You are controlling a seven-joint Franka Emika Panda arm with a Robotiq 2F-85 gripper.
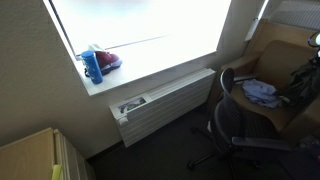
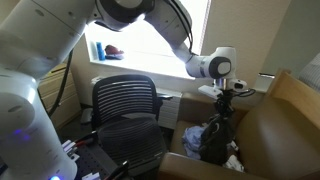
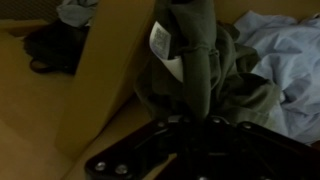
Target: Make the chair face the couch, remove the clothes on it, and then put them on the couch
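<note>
Here we see the end effector clamped shut on a dark olive garment, which hangs over the couch seat. A pale blue cloth lies on the couch beside it. In an exterior view, the chair stands to the left.

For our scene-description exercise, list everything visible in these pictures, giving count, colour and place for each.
office chair: one, black, between the window and the couch
couch: one, tan-brown, beside the chair
dark garment: one, olive-dark with a white tag, hanging from the gripper over the couch
light blue clothes: one pile, on the couch seat
bottle: one, blue, on the window sill
red item: one, red, on the sill by the bottle; kind unclear
heater: one, white, under the window
cabinet: one, light wood, near corner
robot arm: one, white
gripper: one, black, closed on the dark garment
</note>
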